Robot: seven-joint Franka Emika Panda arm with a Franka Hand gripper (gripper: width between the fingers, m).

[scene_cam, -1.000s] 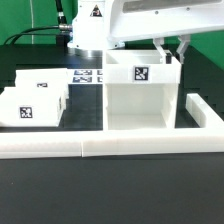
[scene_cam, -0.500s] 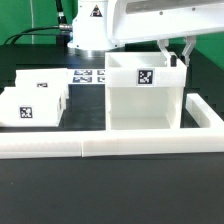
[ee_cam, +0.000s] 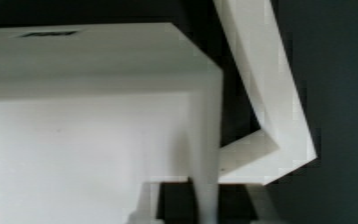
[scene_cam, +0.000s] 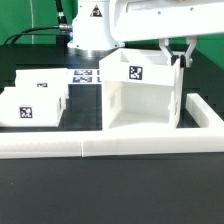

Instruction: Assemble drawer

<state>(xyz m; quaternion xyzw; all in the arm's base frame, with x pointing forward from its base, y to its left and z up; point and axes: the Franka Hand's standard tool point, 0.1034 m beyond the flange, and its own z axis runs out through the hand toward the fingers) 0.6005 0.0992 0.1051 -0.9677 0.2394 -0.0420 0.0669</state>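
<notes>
The tall white drawer housing [scene_cam: 140, 100] stands open-topped on the table at the exterior view's right, with a square tag on its upper front face. My gripper [scene_cam: 173, 58] reaches down over its far right top edge. In the wrist view a dark finger [ee_cam: 172, 205] sits on each side of a thin white housing wall [ee_cam: 208, 150], so the gripper [ee_cam: 208, 205] is shut on that wall. A smaller white tagged tray part [scene_cam: 35, 100] lies at the exterior view's left, away from the gripper.
A long low white border wall [scene_cam: 110, 145] runs along the front and turns back at the right [scene_cam: 205, 110]; it also shows in the wrist view [ee_cam: 265, 80]. The marker board [scene_cam: 85, 76] lies behind the parts. The robot base [scene_cam: 90, 25] stands at the back.
The housing has turned on the table with the gripper holding it: its front left corner swung and its tag shifted slightly to the exterior view's left.
</notes>
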